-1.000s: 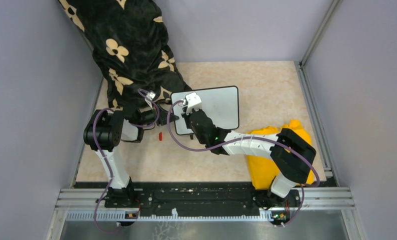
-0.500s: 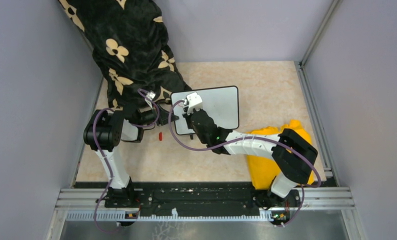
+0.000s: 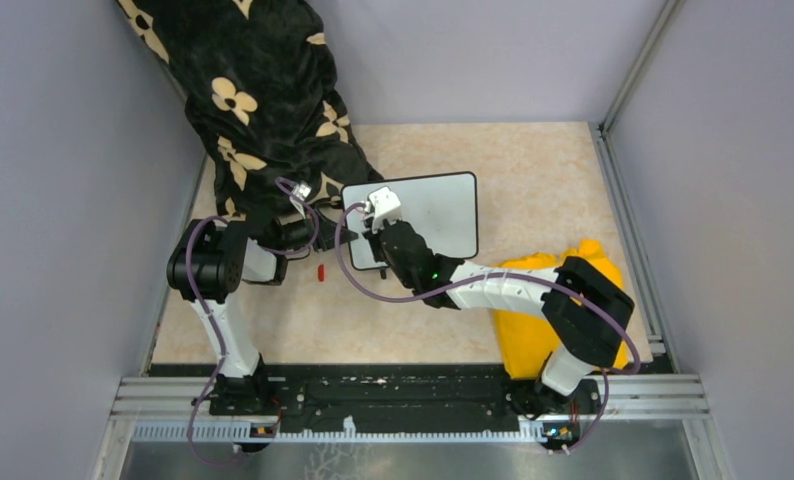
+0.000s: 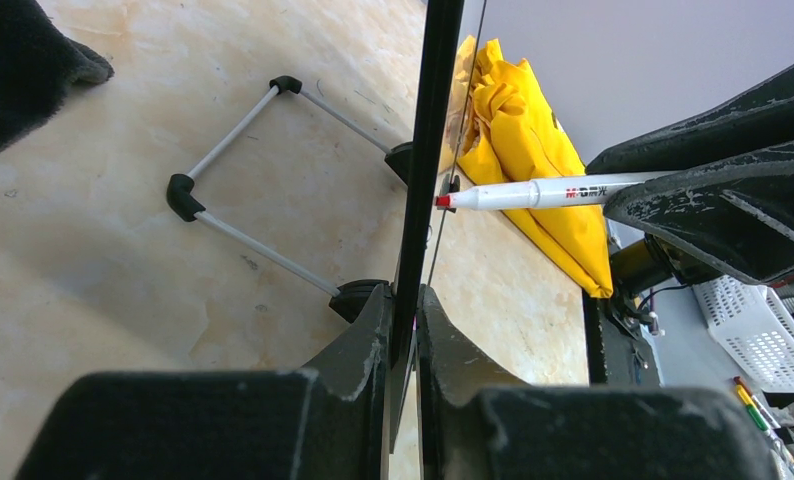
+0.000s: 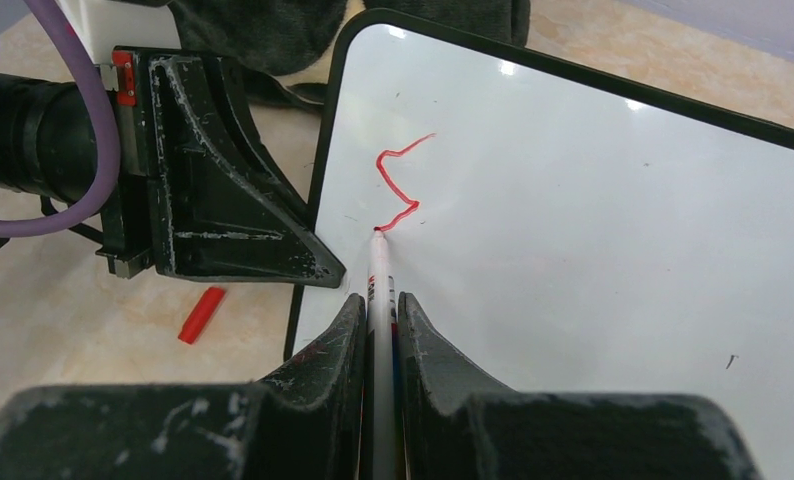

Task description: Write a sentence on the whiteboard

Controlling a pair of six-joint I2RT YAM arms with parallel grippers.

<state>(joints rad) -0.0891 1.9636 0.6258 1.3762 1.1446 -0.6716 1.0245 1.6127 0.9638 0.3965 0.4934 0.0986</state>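
The whiteboard [image 3: 443, 215] stands tilted on its black feet [image 4: 181, 192]. My left gripper [image 4: 405, 310] is shut on the board's left edge [image 4: 428, 150], which shows edge-on. The same left gripper [image 5: 235, 215] shows beside the frame in the right wrist view. My right gripper [image 5: 378, 305] is shut on a white marker [image 5: 378, 275]. The marker's red tip touches the whiteboard [image 5: 593, 250] near its left edge. Of the sentence, a single red zigzag stroke [image 5: 398, 185] runs up from the tip. In the left wrist view the marker [image 4: 543, 192] meets the board sideways.
A red marker cap [image 3: 321, 272] lies on the table left of the board, also seen as the cap [image 5: 201, 314]. A yellow cloth [image 3: 523, 335] lies at the right under my right arm. A black flowered cloth [image 3: 263, 90] covers the far left. Grey walls enclose the table.
My right gripper with the marker has shifted very slightly over the board. The left arm and the whiteboard have stayed put.
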